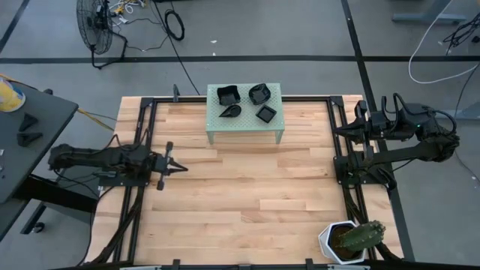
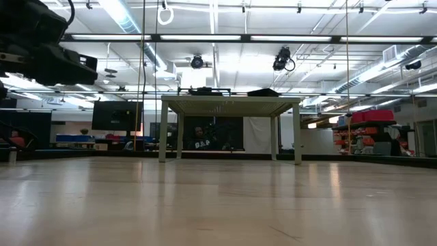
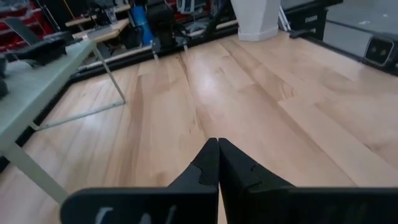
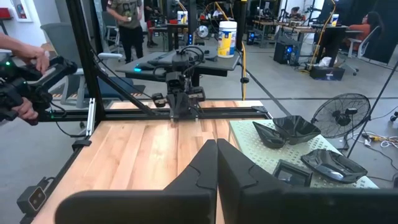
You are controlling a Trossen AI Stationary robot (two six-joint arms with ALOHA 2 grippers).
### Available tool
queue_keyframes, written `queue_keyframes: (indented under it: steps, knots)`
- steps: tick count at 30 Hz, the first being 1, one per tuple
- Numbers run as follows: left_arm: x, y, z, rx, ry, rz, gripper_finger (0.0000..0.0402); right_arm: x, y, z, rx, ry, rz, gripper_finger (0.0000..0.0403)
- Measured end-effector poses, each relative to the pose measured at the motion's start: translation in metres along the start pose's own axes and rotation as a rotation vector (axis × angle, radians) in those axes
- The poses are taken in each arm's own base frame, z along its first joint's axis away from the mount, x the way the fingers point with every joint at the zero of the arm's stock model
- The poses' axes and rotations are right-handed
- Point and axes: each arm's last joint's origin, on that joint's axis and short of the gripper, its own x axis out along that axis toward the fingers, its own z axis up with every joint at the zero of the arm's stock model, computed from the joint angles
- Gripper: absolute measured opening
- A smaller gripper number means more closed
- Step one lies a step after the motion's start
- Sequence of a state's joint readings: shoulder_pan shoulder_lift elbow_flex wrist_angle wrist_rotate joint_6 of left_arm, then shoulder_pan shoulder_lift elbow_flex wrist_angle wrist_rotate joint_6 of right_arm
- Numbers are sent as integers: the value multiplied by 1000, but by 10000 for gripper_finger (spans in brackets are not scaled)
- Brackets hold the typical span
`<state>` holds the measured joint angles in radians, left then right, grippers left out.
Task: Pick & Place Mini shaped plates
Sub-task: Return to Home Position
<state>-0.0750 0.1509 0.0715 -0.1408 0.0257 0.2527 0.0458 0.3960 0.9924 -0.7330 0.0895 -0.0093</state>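
Note:
Several mini shaped plates, small glossy black dishes, rest on top of a pale green perforated stand at the table's far middle. They also show in the right wrist view as plates. My left gripper is shut and holds nothing; it hovers near the table's left side, pointing toward the right edge. My right gripper is shut and holds nothing; it stays raised at the table's right side, right of the stand.
A white hexagonal pot with a cactus stands at the near right corner. Black frame rails run along the table's left and right sides. The bare wood spreads in front of the stand. A person's hands show beyond the table.

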Motion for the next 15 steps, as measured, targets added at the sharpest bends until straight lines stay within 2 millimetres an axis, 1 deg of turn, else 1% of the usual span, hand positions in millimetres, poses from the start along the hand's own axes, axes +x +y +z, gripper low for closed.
queue_keyframes:
  steps: [11,15]
  knots:
    - [-12,2,8,3,-122,32,1,0,0,0,0,0,-1,4]
    - [-12,2,8,-6,-134,38,1,0,0,0,0,0,0,4]
